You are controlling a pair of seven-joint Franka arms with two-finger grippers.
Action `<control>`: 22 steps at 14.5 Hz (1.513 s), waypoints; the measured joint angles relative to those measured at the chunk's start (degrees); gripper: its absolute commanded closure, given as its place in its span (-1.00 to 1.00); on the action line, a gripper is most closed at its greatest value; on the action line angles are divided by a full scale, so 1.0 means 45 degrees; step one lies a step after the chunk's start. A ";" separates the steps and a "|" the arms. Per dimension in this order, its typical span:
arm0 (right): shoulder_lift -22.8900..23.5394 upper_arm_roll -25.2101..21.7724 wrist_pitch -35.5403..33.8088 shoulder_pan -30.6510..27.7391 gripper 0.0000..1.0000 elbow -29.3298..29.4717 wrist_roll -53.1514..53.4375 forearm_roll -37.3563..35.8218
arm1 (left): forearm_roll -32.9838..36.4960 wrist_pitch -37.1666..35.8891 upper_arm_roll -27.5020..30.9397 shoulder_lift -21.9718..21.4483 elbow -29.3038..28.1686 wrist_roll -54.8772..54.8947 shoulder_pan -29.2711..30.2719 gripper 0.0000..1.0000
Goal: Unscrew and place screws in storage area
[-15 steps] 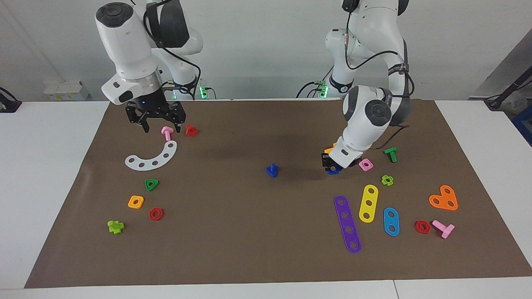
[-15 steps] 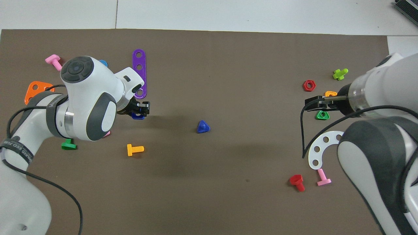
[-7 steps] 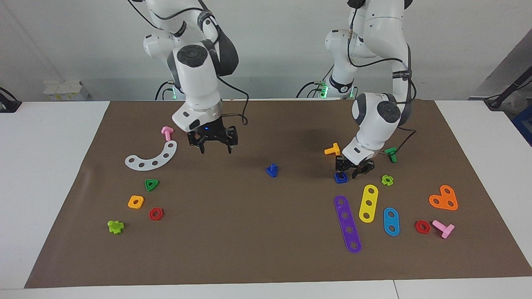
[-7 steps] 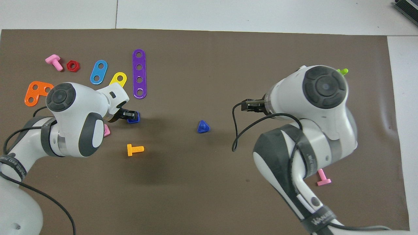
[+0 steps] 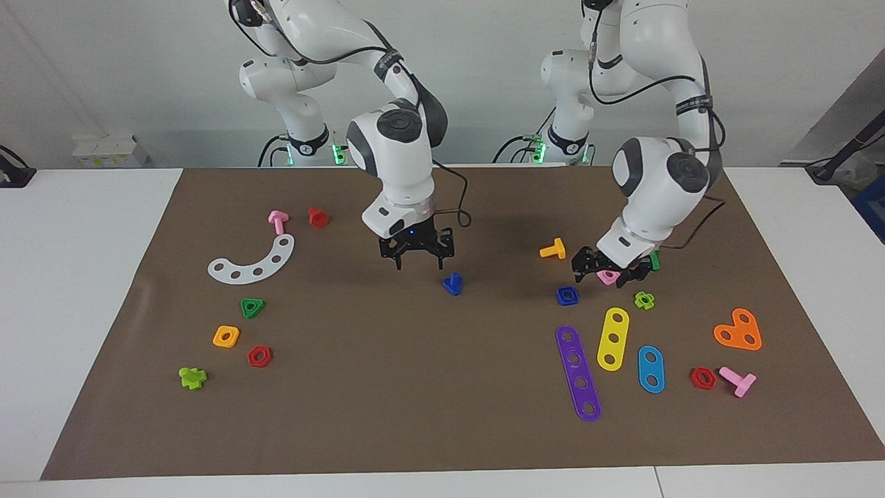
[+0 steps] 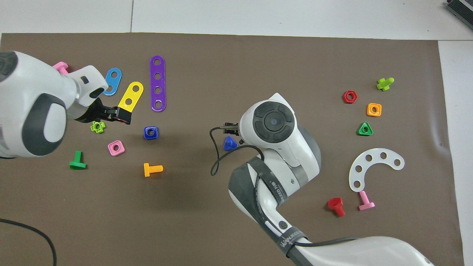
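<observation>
Screw (image 5: pixel 453 283): it lay alone on the mat (image 5: pixel 429 415) near the middle, triangular head on the surface, touched by nothing
Storage area: plain brown mat with no outline; the screw sat on a bare part of it
My right gripper (image 5: pixel 418 261): it hung well above the mat close beside the screw, a little toward the right arm's end, fingers apart and empty, pointing down
My left gripper (image 5: pixel 608 273): it was raised over the pink nut (image 6: pixel 116 147) and green flower nut (image 5: pixel 644 299), fingers spread, nothing between them
Blue nut (image 5: pixel 567 295): it lay flat on the mat, free, beside my left gripper and toward the middle of the table from it
Orange bolt (image 5: pixel 553 249): on its side, nearer to the robots than the blue nut
Green bolt (image 6: pixel 77 163): it lay at the left arm's end, mostly hidden by my left arm in the facing view
Strips: purple (image 5: pixel 578 372), yellow (image 5: pixel 612 338) and blue (image 5: pixel 650 369) lay side by side, farther from the robots than the blue nut
White arc (image 5: pixel 253 262): it lay at the right arm's end, with a pink bolt (image 5: pixel 278 221) and red bolt (image 5: pixel 317 217) nearer the robots
</observation>
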 measured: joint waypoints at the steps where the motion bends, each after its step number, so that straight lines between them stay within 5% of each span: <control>1: 0.0319 -0.0006 0.0019 0.0388 -0.79 0.0168 0.0418 -0.0178 | 0.0128 -0.0907 0.0012 -0.0121 0.0593 0.0066 0.0265 -1.00; 4: 0.1066 -0.0003 0.0458 0.1099 -0.54 0.0451 0.1579 -0.1185 | 0.1229 -0.2344 0.0070 -0.0260 0.1744 0.0098 0.0546 -1.00; 11: 0.1589 -0.0044 0.0942 0.1256 -0.10 0.0174 0.1596 -0.1927 | 0.1530 -0.2844 0.0450 -0.0412 0.3120 0.0097 0.0573 -1.00; 12: 0.1589 -0.0070 0.0945 0.1249 0.06 0.0137 0.1596 -0.1996 | 0.1530 -0.2930 0.0445 -0.0472 0.3174 0.0094 0.0573 -1.00; 14: 0.1589 -0.0098 0.0945 0.1249 0.94 0.0091 0.1596 -0.2024 | 0.1530 -0.3194 0.0446 -0.0592 0.3231 0.0092 0.0573 -1.00; 19: 0.1391 -0.0155 0.0942 0.1111 1.00 0.0016 0.1487 -0.2123 | 0.1530 -0.4045 0.0098 -0.1188 0.3239 -0.0628 0.0528 -1.00; 22: 0.0130 -0.0182 0.0936 -0.0025 1.00 -0.1143 0.0356 -0.2159 | 0.1530 -0.4877 0.0096 -0.1464 0.3229 -0.0691 0.0537 -1.00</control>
